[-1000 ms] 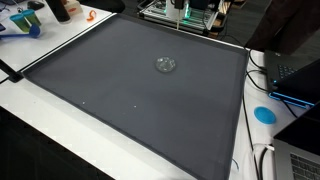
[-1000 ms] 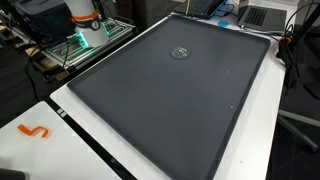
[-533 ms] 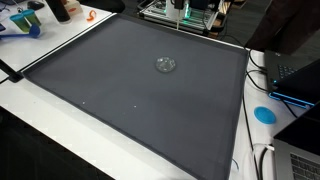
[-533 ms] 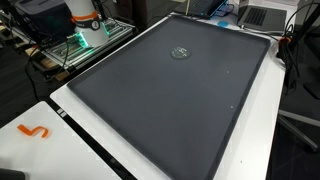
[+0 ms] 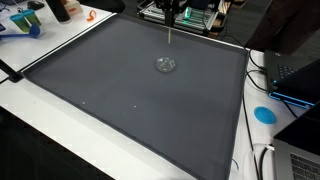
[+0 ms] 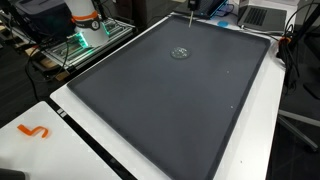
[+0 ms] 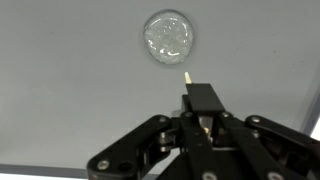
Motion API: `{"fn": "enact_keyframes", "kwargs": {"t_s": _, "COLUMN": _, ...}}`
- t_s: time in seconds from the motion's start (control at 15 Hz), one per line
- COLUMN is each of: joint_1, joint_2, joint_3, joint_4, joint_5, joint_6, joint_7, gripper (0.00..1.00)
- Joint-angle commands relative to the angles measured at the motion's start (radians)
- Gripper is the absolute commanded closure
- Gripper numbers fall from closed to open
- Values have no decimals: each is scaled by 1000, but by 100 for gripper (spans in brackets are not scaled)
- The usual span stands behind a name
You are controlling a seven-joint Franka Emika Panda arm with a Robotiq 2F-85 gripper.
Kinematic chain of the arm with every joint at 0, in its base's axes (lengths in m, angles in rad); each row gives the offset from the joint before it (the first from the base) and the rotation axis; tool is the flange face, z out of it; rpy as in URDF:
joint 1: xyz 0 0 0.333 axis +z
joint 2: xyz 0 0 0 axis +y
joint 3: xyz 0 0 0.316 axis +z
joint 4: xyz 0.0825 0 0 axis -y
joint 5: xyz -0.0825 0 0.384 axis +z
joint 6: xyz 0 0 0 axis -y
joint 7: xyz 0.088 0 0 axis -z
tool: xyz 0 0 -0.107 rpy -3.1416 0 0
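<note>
A wide dark grey mat [image 5: 120,95] is spread over a white table [image 5: 40,135], and most of the tabletop is covered by it. A small clear round dish [image 7: 168,37] is laid flat on the mat, nearer the far edge in an exterior view [image 5: 165,64]. The pincer [image 7: 203,108] is clenched on a thin pale stick [image 7: 186,76], held upright with its tip well above the mat near the dish, not touching it. Wide stretches of mat are seen on every side of the dish. A blue disc [image 5: 264,114] and a laptop [image 5: 292,78] are kept on one white margin, an orange curled piece [image 6: 34,131] on another.
</note>
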Motion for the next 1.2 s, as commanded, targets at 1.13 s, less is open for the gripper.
{"fn": "enact_keyframes", "kwargs": {"t_s": 1.13, "joint_1": 12, "joint_2": 172, "joint_3": -24, "joint_4": -26, "joint_5": 6, "joint_6": 87, "joint_7": -22, "gripper": 97}}
